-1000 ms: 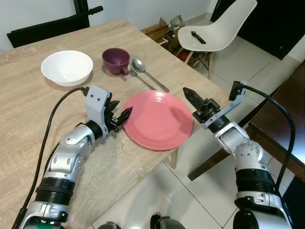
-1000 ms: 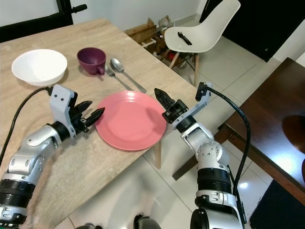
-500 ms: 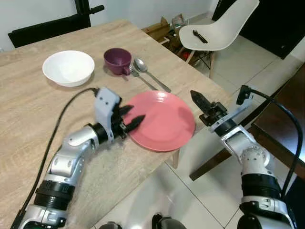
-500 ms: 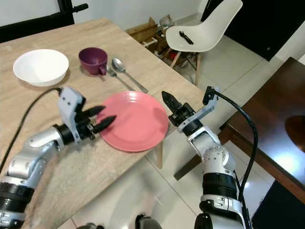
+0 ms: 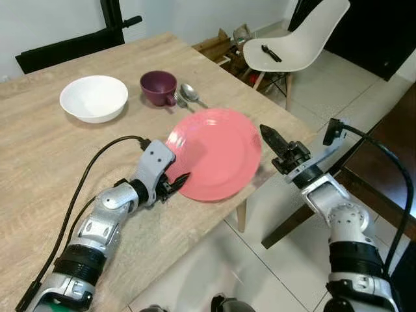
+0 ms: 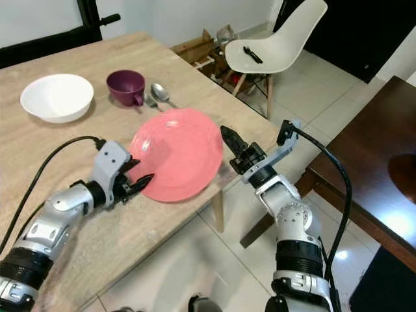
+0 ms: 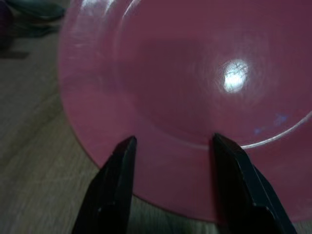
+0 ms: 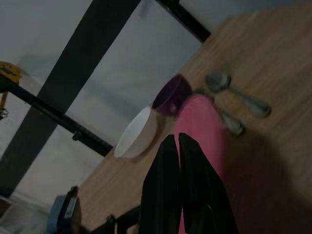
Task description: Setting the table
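Lifting now: the left gripper [image 5: 174, 184] has closed on the near rim of the pink plate [image 5: 214, 153], which lay flat 1 s ago and is tilted off the table [image 5: 39, 156], so the plate is being relocated. The right gripper [image 5: 272, 140], fingers together and empty, waits beside it. Counted: 1 plate, 1 white bowl [image 5: 94, 97], 1 purple cup [image 5: 158, 86], 1 spoon [image 5: 188, 92], 1 fork [image 6: 149, 99]
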Tool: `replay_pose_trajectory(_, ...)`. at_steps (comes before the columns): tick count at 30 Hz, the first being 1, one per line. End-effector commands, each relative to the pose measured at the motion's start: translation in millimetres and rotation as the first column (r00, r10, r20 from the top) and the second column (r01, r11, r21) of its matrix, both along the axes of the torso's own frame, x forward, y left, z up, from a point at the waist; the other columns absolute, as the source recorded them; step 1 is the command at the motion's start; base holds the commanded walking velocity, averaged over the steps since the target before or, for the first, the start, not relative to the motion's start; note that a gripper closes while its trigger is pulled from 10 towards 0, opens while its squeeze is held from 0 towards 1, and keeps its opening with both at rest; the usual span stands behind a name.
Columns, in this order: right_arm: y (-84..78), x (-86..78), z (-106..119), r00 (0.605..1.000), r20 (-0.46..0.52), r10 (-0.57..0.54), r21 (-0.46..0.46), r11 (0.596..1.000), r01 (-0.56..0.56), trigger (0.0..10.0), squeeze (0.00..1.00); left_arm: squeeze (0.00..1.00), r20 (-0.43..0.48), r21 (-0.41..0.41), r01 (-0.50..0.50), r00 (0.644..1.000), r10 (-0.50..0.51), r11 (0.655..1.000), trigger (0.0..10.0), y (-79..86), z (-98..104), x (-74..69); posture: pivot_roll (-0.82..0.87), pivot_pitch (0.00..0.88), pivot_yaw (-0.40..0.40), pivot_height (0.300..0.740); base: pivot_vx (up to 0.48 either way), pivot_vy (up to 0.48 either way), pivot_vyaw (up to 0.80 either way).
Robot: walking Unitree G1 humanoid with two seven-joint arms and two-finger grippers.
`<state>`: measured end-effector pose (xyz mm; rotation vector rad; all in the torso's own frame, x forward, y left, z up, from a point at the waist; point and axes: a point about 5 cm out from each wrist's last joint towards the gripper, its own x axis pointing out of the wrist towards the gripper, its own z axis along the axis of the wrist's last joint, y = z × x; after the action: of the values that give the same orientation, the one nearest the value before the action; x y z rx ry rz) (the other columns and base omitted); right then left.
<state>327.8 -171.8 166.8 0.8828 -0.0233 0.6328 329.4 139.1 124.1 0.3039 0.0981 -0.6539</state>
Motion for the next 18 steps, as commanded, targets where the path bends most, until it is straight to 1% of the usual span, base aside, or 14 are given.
replay_pose_trajectory(1, 1.1, -6.1, -5.4, 0.999, -0.017, 0.027, 0.008, 1.000, -0.027, 10.0, 0.00, 0.00, -0.121, 0.028, -0.015, 0.993, 0.019, 0.999, 10.0, 4.7, -26.7, -9.5, -0.02, 0.096, 0.003, 0.740, 0.000, 0.000, 0.00)
replay_pose_trajectory(3, 2.3, -9.8, -5.7, 0.998, -0.030, 0.051, 0.077, 0.996, -0.049, 10.0, 0.00, 0.00, -0.107, 0.023, -0.009, 0.994, 0.011, 1.000, 10.0, 2.8, -24.7, -8.6, -0.02, 0.096, 0.003, 0.740, 0.000, 0.000, 0.00)
replay_pose_trajectory(5, 2.8, -13.7, -8.7, 0.996, -0.052, 0.070, 0.104, 0.992, -0.064, 10.0, 0.00, 0.00, -0.096, 0.023, -0.004, 0.995, 0.006, 1.000, 10.0, 1.2, -23.6, -7.0, -0.02, 0.096, 0.003, 0.740, 0.000, 0.000, 0.00)
replay_pose_trajectory(8, 3.1, -18.1, -13.7, 0.993, -0.074, 0.090, 0.099, 0.992, -0.083, 10.0, 0.00, 0.00, -0.084, 0.018, -0.002, 0.996, 0.003, 1.000, 10.0, -0.3, -22.7, -4.6, -0.03, 0.097, 0.004, 0.740, 0.000, 0.000, 0.00)
replay_pose_trajectory(10, 0.1, -25.0, -16.3, 0.989, -0.099, 0.114, 0.128, 0.987, -0.101, 10.0, 0.00, 0.00, -0.075, 0.013, -0.001, 0.997, 0.002, 1.000, 10.0, -0.8, -20.5, -3.5, -0.03, 0.099, 0.003, 0.740, 0.000, 0.000, 0.00)
replay_pose_trajectory(13, -2.1, -28.4, -17.9, 0.983, -0.124, 0.137, 0.190, 0.975, -0.111, 10.0, 0.00, 0.00, -0.069, 0.010, 0.000, 0.998, 0.000, 1.000, 10.0, -0.5, -18.9, -3.3, -0.03, 0.099, 0.004, 0.740, 0.000, 0.000, 0.00)
replay_pose_trajectory(16, -0.2, -24.9, -26.3, 0.978, -0.171, 0.121, 0.135, 0.986, -0.098, 10.0, 0.00, 0.00, -0.066, 0.007, 0.000, 0.998, 0.000, 1.000, 10.0, -0.3, -18.0, -3.2, -0.03, 0.099, 0.003, 0.740, 0.000, 0.000, 0.00)
replay_pose_trajectory(18, -0.4, -22.4, -28.1, 0.977, -0.183, 0.106, 0.119, 0.989, -0.085, 10.0, 0.00, 0.00, -0.064, 0.006, 0.000, 0.998, 0.000, 1.000, 10.0, -0.3, -17.7, -3.0, -0.03, 0.097, 0.002, 0.740, 0.000, 0.000, 0.00)
